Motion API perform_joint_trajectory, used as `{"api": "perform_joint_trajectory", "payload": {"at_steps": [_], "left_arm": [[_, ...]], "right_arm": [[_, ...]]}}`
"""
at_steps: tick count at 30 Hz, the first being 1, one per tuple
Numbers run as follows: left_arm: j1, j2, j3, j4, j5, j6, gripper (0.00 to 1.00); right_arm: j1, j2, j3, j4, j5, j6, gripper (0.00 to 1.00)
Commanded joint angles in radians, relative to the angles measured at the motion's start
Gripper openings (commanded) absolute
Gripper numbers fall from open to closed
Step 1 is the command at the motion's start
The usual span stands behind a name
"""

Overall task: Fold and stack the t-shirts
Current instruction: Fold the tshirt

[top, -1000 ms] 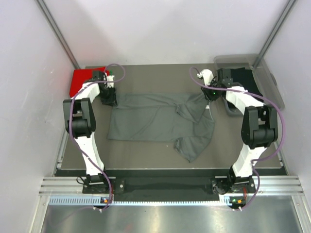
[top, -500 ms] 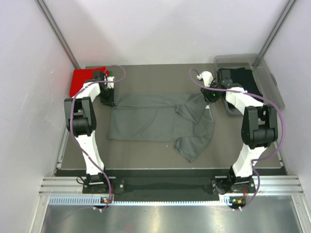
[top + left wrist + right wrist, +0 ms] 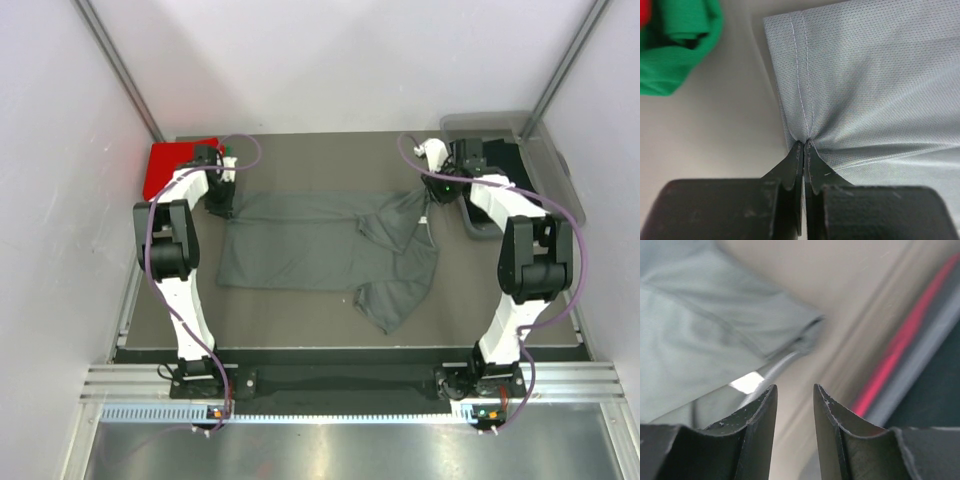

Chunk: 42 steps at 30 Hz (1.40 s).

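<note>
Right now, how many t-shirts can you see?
4. The grey shirt lies spread mid-table; the red shirt is at the far left corner; the green shirt is bunched beside it; the black shirt is in the tub. Others may be hidden.

Six o'clock is wide open: a bare strip of brown table mat [image 3: 300, 325] runs between the spread dark grey cloth t-shirt [image 3: 300, 250] and the arm bases. At twelve o'clock there's another bare strip along the far edge. Ten o'clock is crowded: the folded bright red cloth t-shirt [image 3: 165, 172] fills that corner and the bunched green cloth t-shirt [image 3: 675, 45] lies beside it. Only a narrow bare channel separates green cloth from the grey hem, where the left gripper [image 3: 804, 145] is pinched tight. At two o'clock, the clear plastic tub [image 3: 485, 121] blocks the corner. The right gripper [image 3: 794, 389] has a free gap between its jaws. White panel walls [image 3: 60, 220] close off nine and three.
</note>
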<state>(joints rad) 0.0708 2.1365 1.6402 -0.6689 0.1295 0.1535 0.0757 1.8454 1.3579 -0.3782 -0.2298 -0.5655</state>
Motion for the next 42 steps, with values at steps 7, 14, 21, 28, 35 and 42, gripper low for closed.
{"api": "perform_joint_trajectory", "payload": {"at_steps": [7,14,21,28,35,42], "left_arm": [[0.018,0.036,0.041,0.022,-0.154,0.060,0.00],[0.018,0.048,0.085,0.003,-0.168,0.075,0.10],[-0.066,-0.164,0.043,0.080,-0.073,0.099,0.40],[-0.381,-0.227,0.105,0.002,0.127,0.104,0.36],[-0.561,-0.089,0.240,-0.012,0.197,0.058,0.23],[-0.615,0.075,0.354,-0.027,0.283,-0.012,0.20]], "right_arm": [[-0.010,0.141,0.224,-0.008,0.009,-0.040,0.36],[-0.011,0.189,0.245,-0.047,-0.026,-0.062,0.36],[-0.011,0.186,0.227,-0.048,-0.078,-0.068,0.38],[-0.011,0.230,0.267,-0.067,-0.108,-0.048,0.38],[-0.010,0.268,0.316,-0.083,-0.140,-0.031,0.38],[-0.010,0.304,0.349,-0.096,-0.158,-0.028,0.30]]}}
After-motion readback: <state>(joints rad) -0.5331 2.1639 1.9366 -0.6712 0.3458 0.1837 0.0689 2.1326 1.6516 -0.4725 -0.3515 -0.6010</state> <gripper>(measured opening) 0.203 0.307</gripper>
